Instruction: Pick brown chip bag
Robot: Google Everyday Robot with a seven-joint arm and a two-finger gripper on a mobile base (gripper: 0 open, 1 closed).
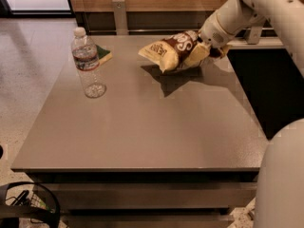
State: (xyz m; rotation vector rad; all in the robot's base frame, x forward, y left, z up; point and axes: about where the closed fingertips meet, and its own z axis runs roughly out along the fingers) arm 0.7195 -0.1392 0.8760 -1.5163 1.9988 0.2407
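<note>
- Foreground first: the robot's white body (285,175) fills the lower right of the frame. A black wire-framed thing (26,208) sits on the floor at the lower left; I cannot tell what it is.
- The grey table (142,132) takes up the middle of the frame, and its near half is bare.
- Towards the upper left of the tabletop a clear water bottle (88,63) stands upright. A flat green item (105,55) lies just behind it. Both are well apart from the work and play no part in this job.
- Further back, right of centre, the brown chip bag (173,51) hangs above the table with its own dark shadow spread on the surface beneath. I judge it to be off the tabletop, though only slightly.
- The gripper (211,49) is at the bag's right end in the upper right of the frame, below the white arm (247,8). Its jaws look clamped on the crinkled pale end of the bag.
- By my reading the grasp is made and the bag is raised. What is left is to carry it higher, well clear of the table, without the thin foil slipping.
</note>
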